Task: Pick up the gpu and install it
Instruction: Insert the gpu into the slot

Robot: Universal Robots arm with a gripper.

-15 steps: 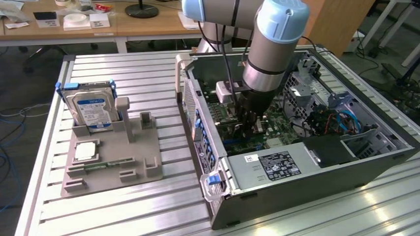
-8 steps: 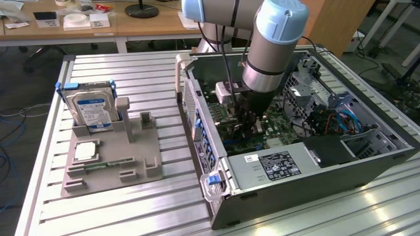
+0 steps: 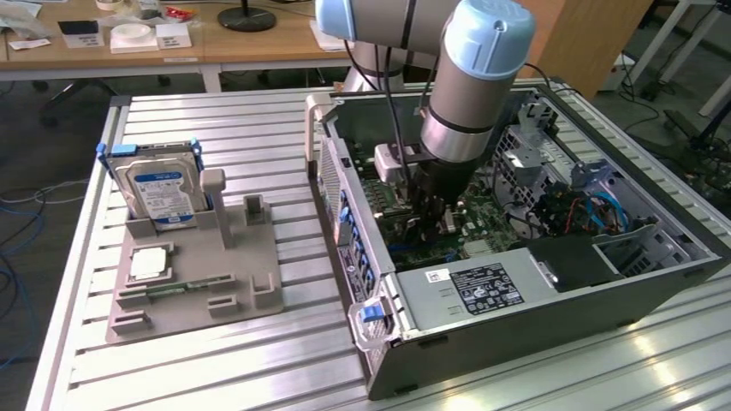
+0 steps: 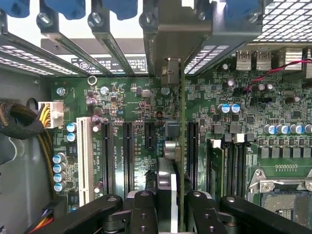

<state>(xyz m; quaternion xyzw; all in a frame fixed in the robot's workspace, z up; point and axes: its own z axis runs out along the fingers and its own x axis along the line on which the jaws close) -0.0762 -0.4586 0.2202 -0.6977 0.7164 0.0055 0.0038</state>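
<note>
Wrist view: the gripper (image 4: pixel 170 204) is squeezed tight on the gpu (image 4: pixel 181 146), a thin card seen edge-on, standing upright over the green board (image 4: pixel 131 102) between the long black slots. Exterior view: the arm (image 3: pixel 463 103) reaches down inside the open computer case (image 3: pixel 571 282) on the table (image 3: pixel 228 360).

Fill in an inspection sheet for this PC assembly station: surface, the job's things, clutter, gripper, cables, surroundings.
Surface: ribbed metal table, grey parts holder on it.
Job's things: gpu edge-on over the motherboard, inside the open computer case.
Clutter: hard drive upright in the holder; small silver chip lying flat.
Gripper: gripper shut on the gpu, inside the case.
Cables: blue cables in the case; red wire over the motherboard.
Surroundings: wooden desks behind.
</note>
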